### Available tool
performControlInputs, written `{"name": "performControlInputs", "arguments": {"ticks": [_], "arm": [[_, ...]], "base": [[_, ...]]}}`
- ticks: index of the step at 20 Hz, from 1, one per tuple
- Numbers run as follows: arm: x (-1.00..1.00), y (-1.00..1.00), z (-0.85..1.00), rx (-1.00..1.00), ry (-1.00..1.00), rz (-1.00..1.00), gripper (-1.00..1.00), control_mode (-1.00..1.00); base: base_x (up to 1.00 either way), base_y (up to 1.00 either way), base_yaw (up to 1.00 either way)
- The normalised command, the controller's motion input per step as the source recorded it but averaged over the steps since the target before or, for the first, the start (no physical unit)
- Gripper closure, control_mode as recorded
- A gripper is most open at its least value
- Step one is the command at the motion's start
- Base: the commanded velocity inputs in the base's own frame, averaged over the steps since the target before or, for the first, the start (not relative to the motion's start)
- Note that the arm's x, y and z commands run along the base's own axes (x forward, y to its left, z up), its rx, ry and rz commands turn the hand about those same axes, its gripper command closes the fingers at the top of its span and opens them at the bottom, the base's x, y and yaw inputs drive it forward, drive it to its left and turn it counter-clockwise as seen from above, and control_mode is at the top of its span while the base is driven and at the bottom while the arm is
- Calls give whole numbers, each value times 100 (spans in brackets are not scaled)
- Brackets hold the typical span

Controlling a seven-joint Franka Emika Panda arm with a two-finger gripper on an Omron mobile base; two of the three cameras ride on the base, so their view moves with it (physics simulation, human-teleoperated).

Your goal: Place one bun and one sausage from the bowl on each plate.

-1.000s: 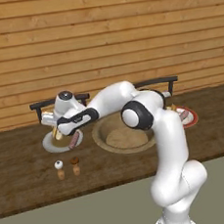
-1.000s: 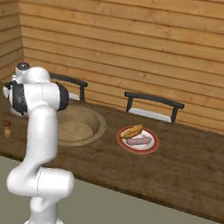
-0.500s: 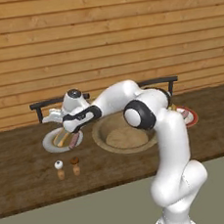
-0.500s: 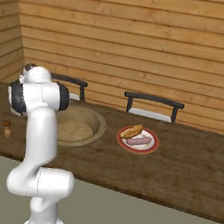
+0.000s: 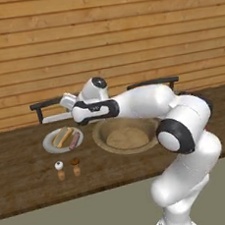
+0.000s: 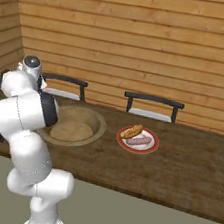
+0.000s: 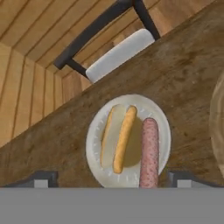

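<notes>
A greyish-white plate lies straight below my gripper. On it rest a pale bun and a reddish sausage, side by side. My fingertips stand wide apart and open, with nothing between them. From the left base, the gripper hovers above that plate, its bun and its sausage. The wooden bowl sits just right of the plate, its inside bare. The red-rimmed plate carries a bun and a sausage, right of the bowl.
Two small shakers stand on the dark wooden counter in front of the greyish plate. Two dark chairs stand behind the counter against the plank wall. The bowl's rim shows at the hand view's right edge.
The gripper has opened, let the bun go onto the greyish plate beside the sausage, and risen a little above the plate.
</notes>
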Motion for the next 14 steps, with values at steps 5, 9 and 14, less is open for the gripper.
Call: {"name": "performControlInputs", "arguments": {"ticks": [5,9,14], "arm": [[-100,-100,28,28,-24,0,-100,-100],[-100,-100,10,25,-31,0,-100,-100],[-100,-95,75,24,-46,0,-100,-100]], "base": [[0,0,0],[0,0,0],[0,0,0]]}}
